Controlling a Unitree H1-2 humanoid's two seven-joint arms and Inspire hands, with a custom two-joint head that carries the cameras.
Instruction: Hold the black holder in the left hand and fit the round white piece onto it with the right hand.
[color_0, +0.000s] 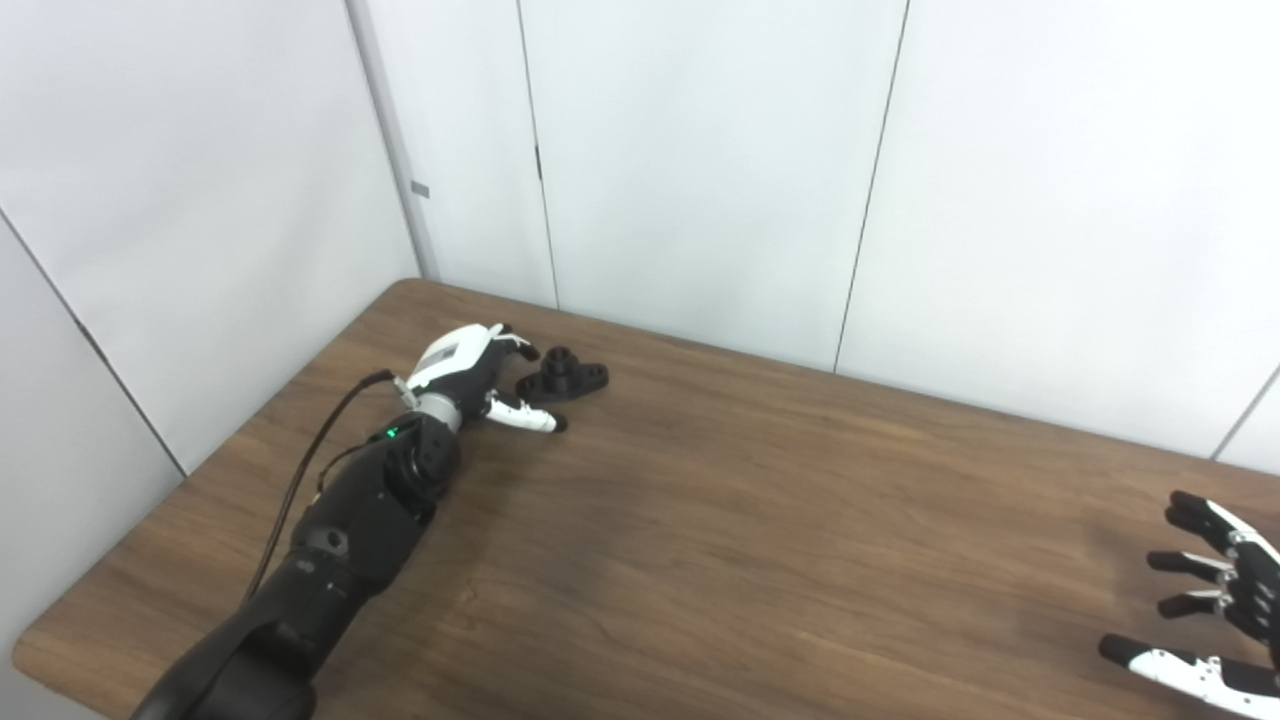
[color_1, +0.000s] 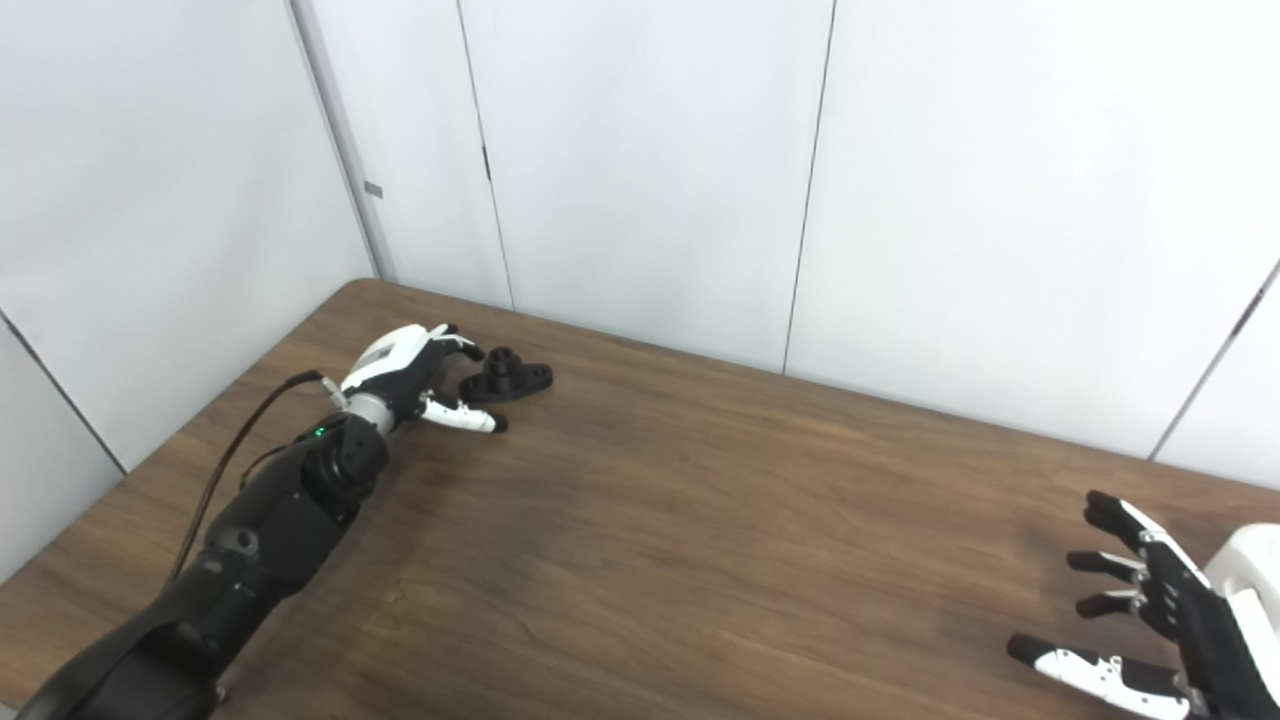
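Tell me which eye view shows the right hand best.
Right eye view: the right hand shows open fingers, palm and part of the white back. Left eye view cuts it at the frame edge, leaving mostly fingers.

One black holder (color_0: 563, 380) lay on the single wooden desk (color_0: 760, 520) in front of me. My two hands were in view, the left hand (color_0: 470, 375) and the right hand (color_1: 1150, 620). One round white piece could also be counted, partly in view behind the right hand.

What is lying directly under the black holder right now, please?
Only the bare wooden table; the black holder rests flat on it beside the open left hand. The round white piece is partly visible behind the right hand.
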